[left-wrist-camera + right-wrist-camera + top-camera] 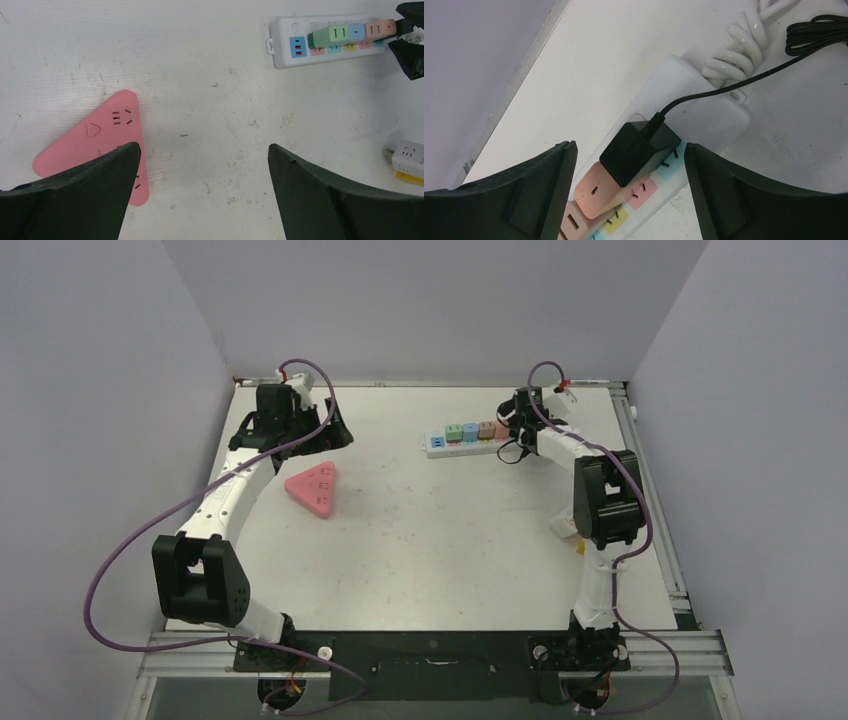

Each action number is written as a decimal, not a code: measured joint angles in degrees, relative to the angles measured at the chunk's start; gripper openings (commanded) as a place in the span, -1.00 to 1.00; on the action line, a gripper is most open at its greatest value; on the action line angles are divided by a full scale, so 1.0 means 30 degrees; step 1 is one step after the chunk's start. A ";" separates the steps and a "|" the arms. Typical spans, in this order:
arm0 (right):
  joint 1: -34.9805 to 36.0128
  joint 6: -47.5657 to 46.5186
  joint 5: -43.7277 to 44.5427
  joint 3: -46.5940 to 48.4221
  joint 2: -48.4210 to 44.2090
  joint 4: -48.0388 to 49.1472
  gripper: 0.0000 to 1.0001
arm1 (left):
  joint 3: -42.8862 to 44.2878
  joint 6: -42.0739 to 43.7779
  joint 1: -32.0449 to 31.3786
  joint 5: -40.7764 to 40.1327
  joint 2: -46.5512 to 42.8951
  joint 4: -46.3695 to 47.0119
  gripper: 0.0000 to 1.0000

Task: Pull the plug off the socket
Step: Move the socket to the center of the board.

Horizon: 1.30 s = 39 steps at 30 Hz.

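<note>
The black plug sat pushed into the white power strip at the strip's 3 o'clock end, its thin black cable trailing off. The strip lay flat on the tabletop toward 1 o'clock, pastel outlets facing up.

I see the plug is dull black plastic, the strip smooth, slightly shiny white plastic — the table looks matt and scuffed, and the pink socket is smooth plastic.
</note>
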 measured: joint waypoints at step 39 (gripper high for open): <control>0.1639 -0.7606 -0.5166 -0.0109 -0.0590 -0.1392 -0.41 | -0.0291 -0.0940 0.0051 0.2062 0.0758 0.0277 0.92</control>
